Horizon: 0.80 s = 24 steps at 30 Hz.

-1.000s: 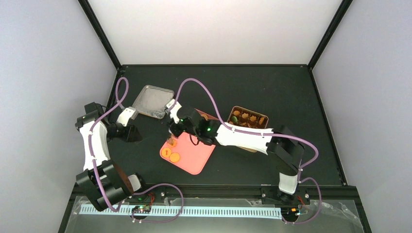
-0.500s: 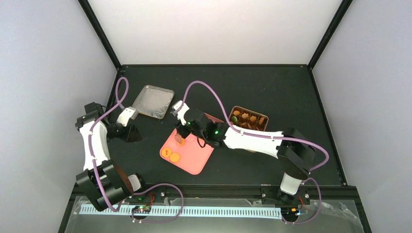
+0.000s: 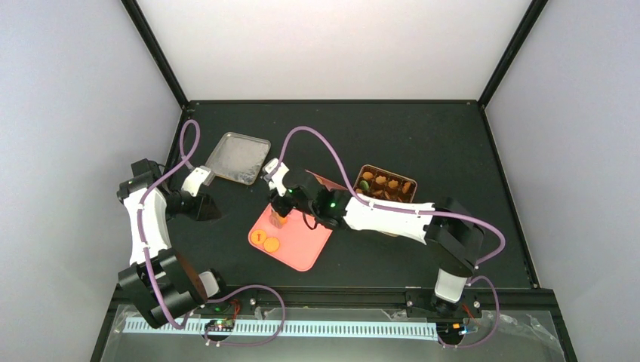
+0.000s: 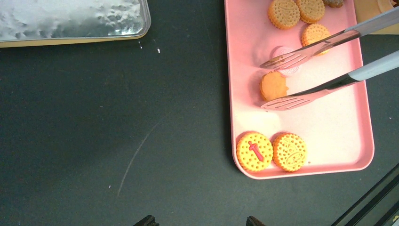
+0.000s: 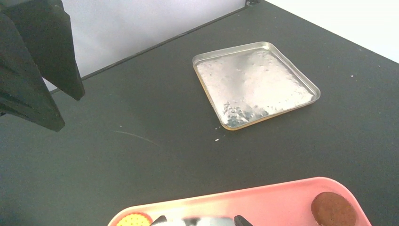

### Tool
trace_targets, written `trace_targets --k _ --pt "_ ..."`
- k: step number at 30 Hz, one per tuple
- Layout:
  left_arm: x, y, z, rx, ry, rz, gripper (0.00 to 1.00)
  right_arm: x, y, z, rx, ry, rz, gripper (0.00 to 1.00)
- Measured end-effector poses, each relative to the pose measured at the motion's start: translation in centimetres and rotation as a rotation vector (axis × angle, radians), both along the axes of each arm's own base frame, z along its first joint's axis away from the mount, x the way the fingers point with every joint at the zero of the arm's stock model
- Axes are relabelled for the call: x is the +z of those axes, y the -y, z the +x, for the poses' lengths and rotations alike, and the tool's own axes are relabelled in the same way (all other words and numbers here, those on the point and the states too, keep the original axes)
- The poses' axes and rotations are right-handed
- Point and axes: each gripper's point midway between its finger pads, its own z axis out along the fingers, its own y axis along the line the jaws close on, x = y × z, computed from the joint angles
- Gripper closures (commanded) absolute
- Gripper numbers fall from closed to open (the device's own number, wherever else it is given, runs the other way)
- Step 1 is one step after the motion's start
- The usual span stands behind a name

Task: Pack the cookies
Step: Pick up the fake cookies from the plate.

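Several orange cookies lie on a pink tray (image 4: 329,132): two (image 4: 254,151) side by side at its near corner, more (image 4: 283,13) at the far end. Metal tongs (image 4: 324,44) reach in from the right, their tips either side of one orange cookie (image 4: 273,85). My right gripper (image 3: 281,211) is shut on the tongs over the tray (image 3: 302,245). In its wrist view a blurred grey handle sits between the fingers of the right gripper (image 5: 201,221). My left gripper (image 4: 200,221) hangs open over bare table, left of the tray. More cookies fill the gold tin (image 3: 389,169).
A silver lid (image 3: 238,157) lies upside down behind the tray, at the back left. A dark brown cookie (image 5: 333,209) rests at the tray's far corner. The left arm (image 3: 147,219) stands near the left wall.
My right gripper has shifted a little to the right over the pink tray with the tongs. The left arm has not moved.
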Motion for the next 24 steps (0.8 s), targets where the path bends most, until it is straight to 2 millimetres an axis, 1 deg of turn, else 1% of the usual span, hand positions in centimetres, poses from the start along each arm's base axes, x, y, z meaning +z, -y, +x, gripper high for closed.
trace_targets --k 2,5,11,15,18,20,22,24 --pt "0.0 0.0 0.0 0.0 0.0 0.0 0.5 0.0 -0.2 0.0 0.004 -0.001 0.002 0.66" --pt "0.0 0.0 0.0 0.0 0.0 0.0 0.5 0.1 -0.6 0.1 0.008 -0.002 0.005 0.7" --pt "0.0 0.0 0.0 0.0 0.0 0.0 0.5 -0.1 -0.6 0.1 0.01 -0.007 0.001 0.81" --pt "0.0 0.0 0.0 -0.001 0.0 0.0 0.5 0.1 -0.3 0.0 0.009 -0.004 0.002 0.82" --pt "0.0 0.0 0.0 -0.001 0.0 0.0 0.5 0.9 0.9 -0.3 -0.001 0.0 0.003 0.82" --pt "0.0 0.0 0.0 -0.001 0.0 -0.001 0.5 2.4 2.4 -0.6 -0.013 0.013 0.018 0.82" --pt "0.0 0.1 0.0 -0.003 0.0 -0.003 0.49 4.6 4.5 -0.9 -0.042 0.039 0.049 0.82" --pt "0.1 0.2 -0.1 -0.007 0.002 -0.008 0.49 7.1 7.5 -0.9 -0.092 0.071 0.086 0.82"
